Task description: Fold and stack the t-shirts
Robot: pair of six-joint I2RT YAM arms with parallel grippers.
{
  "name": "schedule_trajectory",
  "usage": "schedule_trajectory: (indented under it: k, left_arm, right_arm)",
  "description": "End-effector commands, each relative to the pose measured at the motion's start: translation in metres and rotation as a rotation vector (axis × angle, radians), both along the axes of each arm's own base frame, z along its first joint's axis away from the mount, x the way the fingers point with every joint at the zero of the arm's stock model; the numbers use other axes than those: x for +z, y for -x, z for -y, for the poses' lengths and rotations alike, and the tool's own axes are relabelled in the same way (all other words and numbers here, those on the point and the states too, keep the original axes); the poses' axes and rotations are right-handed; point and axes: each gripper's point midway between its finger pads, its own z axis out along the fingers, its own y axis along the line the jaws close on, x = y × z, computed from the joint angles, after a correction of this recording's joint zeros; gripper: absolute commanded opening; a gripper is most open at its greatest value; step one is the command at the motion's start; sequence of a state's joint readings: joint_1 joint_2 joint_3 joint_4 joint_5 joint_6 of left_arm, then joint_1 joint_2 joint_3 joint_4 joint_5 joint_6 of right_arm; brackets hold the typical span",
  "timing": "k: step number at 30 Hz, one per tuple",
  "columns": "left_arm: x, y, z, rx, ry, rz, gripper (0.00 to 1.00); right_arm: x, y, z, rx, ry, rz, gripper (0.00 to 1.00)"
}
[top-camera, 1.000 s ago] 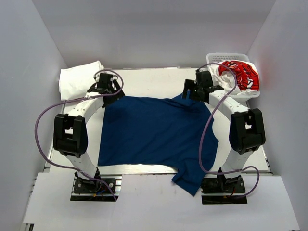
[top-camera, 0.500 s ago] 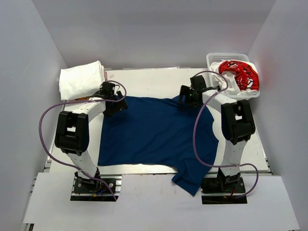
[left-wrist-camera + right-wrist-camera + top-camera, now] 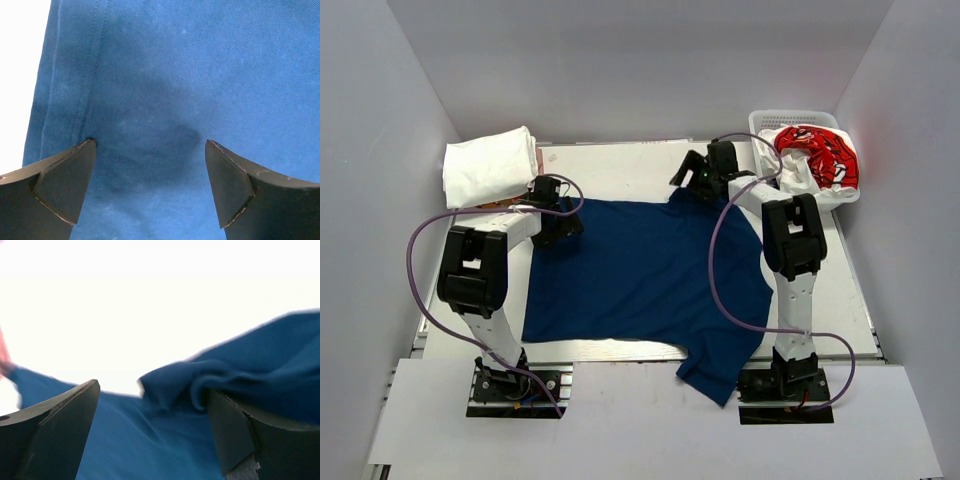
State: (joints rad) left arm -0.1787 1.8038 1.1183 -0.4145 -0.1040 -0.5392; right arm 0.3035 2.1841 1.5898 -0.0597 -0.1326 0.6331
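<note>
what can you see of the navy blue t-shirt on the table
The navy t-shirt is soft knit cloth, spread mostly flat across the table, no print showing. One sleeve drapes past the near edge. A stitched hem runs beside the open left hand; the far right corner is rumpled in front of the open right hand.

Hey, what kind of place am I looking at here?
Probably a lab robot cell, not a home: bare white walls box in the table, with a navy t-shirt spread out and a basket of laundry.
</note>
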Motion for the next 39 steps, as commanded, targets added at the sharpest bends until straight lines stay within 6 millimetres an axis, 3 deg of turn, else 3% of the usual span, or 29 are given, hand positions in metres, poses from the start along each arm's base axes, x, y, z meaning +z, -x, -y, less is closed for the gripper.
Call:
schedule_trajectory:
  k: [1,3,4,5,6,7,9,11,12,13,14,15,16,17,19,20,21,24,26,27,28,30,33,35,36,39]
  left_arm:
    - [-0.006,0.000,-0.009,0.017,-0.045,-0.021,1.00]
    - [-0.001,-0.001,-0.009,0.017,-0.043,-0.009,1.00]
    - [0.006,-0.003,-0.009,0.009,-0.045,0.003,1.00]
    - [0.010,-0.005,-0.011,0.015,-0.052,0.016,1.00]
    - [0.014,-0.005,-0.011,0.015,-0.051,0.025,1.00]
    - [0.014,-0.006,-0.012,0.020,-0.058,0.027,1.00]
    - [0.023,-0.007,-0.012,0.020,-0.054,0.051,1.00]
    - [0.027,-0.006,-0.012,0.020,-0.054,0.052,1.00]
    - [0.030,-0.009,-0.012,0.021,-0.052,0.061,1.00]
    - [0.033,-0.007,-0.012,0.021,-0.052,0.063,1.00]
    - [0.038,-0.008,-0.012,0.013,-0.054,0.075,1.00]
    - [0.041,-0.011,-0.012,0.014,-0.052,0.085,1.00]
    - [0.046,-0.011,-0.012,0.014,-0.050,0.097,1.00]
    - [0.050,-0.015,-0.011,0.014,-0.048,0.108,1.00]
    - [0.062,-0.021,-0.012,0.012,-0.073,0.141,1.00]
    - [0.063,-0.020,-0.014,0.019,-0.086,0.136,1.00]
    - [0.065,-0.021,-0.014,0.019,-0.086,0.136,1.00]
    - [0.066,-0.018,-0.018,-0.008,-0.117,0.120,1.00]
    - [0.067,-0.015,-0.017,-0.010,-0.132,0.110,1.00]
    - [0.067,-0.015,-0.019,-0.014,-0.148,0.110,1.00]
    - [0.061,-0.012,-0.020,-0.017,-0.152,0.086,1.00]
    - [0.052,-0.013,-0.009,-0.059,-0.124,0.062,1.00]
    - [0.041,-0.019,-0.003,-0.072,-0.106,0.046,1.00]
    - [0.037,-0.026,0.003,-0.094,-0.087,0.045,1.00]
    - [0.030,-0.032,0.004,-0.095,-0.088,0.041,1.00]
    - [0.020,-0.044,0.007,-0.096,-0.087,0.036,1.00]
  right_arm:
    - [0.066,-0.060,-0.018,-0.160,-0.232,0.186,0.90]
    - [0.087,-0.077,-0.019,-0.196,-0.287,0.235,0.90]
    - [0.064,-0.078,-0.018,-0.202,-0.257,0.174,0.90]
    - [0.103,-0.095,-0.021,-0.183,-0.246,0.263,0.90]
    - [0.097,-0.100,-0.017,-0.187,-0.216,0.257,0.90]
    - [0.082,-0.094,-0.014,-0.194,-0.159,0.191,0.90]
    - [0.101,-0.096,-0.005,-0.179,-0.106,0.243,0.90]
    - [0.117,-0.084,0.006,-0.183,-0.045,0.267,0.90]
    - [0.103,-0.076,0.013,-0.186,0.008,0.248,0.90]
    - [0.091,-0.064,0.018,-0.164,0.061,0.226,0.90]
    - [0.113,-0.051,0.023,-0.158,0.082,0.242,0.90]
    - [0.089,-0.035,0.032,-0.143,0.148,0.193,0.90]
    - [0.083,-0.025,0.035,-0.119,0.191,0.177,0.90]
    - [0.107,-0.015,0.041,-0.119,0.199,0.207,0.90]
    - [0.073,0.026,0.064,-0.115,0.314,0.083,0.90]
    - [0.078,0.040,0.071,-0.124,0.348,0.075,0.90]
    - [0.052,0.072,0.086,-0.124,0.410,-0.009,0.90]
    - [0.024,0.129,0.109,-0.136,0.476,-0.126,0.90]
    - [0.010,0.154,0.113,-0.120,0.484,-0.181,0.90]
    - [0.018,0.159,0.114,-0.124,0.469,-0.164,0.90]
    - [0.007,0.171,0.116,-0.103,0.477,-0.189,0.90]
    - [0.008,0.169,0.110,-0.066,0.442,-0.157,0.90]
    - [-0.008,0.171,0.109,-0.039,0.455,-0.209,0.90]
    - [-0.013,0.161,0.106,-0.029,0.454,-0.215,0.90]
    - [-0.025,0.158,0.105,-0.021,0.474,-0.240,0.90]
    - [-0.021,0.132,0.110,-0.056,0.506,-0.180,0.90]
